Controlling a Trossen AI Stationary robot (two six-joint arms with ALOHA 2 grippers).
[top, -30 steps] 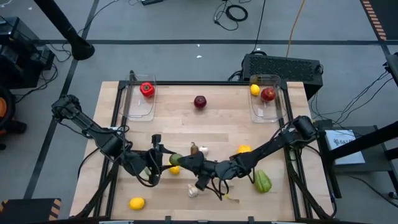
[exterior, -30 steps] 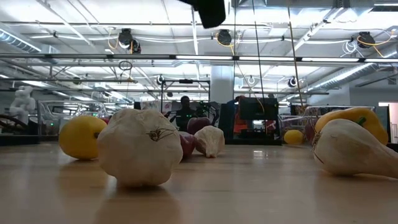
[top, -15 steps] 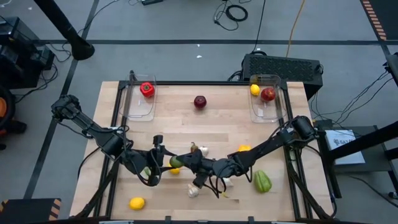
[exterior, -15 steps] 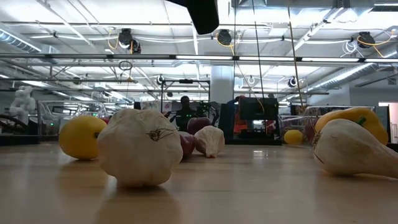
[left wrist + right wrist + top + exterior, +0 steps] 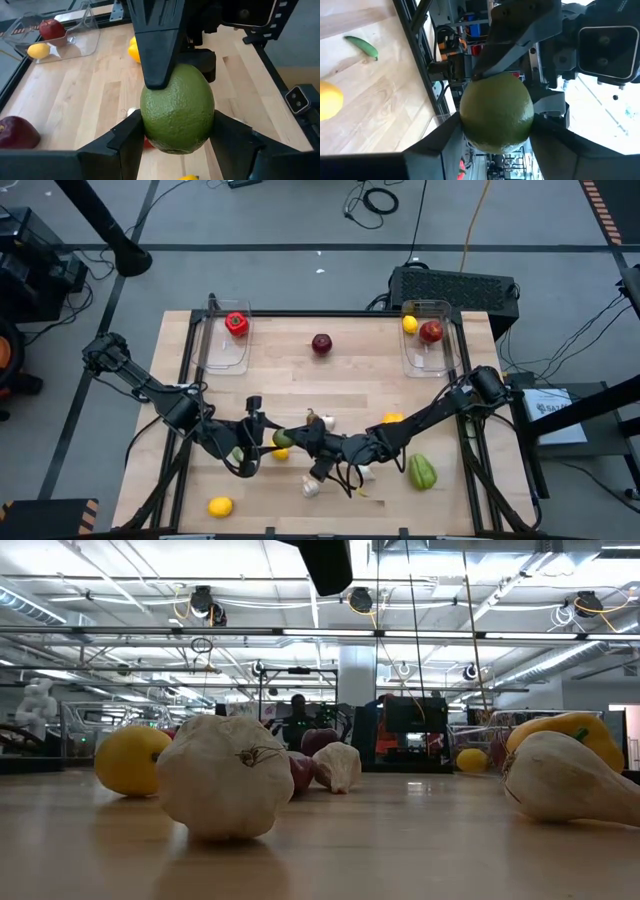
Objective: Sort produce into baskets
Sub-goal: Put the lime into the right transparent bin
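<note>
Above mid-table, both grippers (image 5: 284,439) on lime (image 5: 177,107)

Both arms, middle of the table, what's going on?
A handover in mid-air. The left gripper and the right gripper are both closed on the same green lime, above the front middle of the table. Neither has let go. Each basket already holds some produce; apple, lemon and garlic lie unsorted.

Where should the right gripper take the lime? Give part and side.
Around the lime's round middle, on the two bare faces crosswise to the fingers of the left gripper, which pinch its other two sides. Come from the side opposite the left gripper; the right gripper is there, flanking it.
</note>
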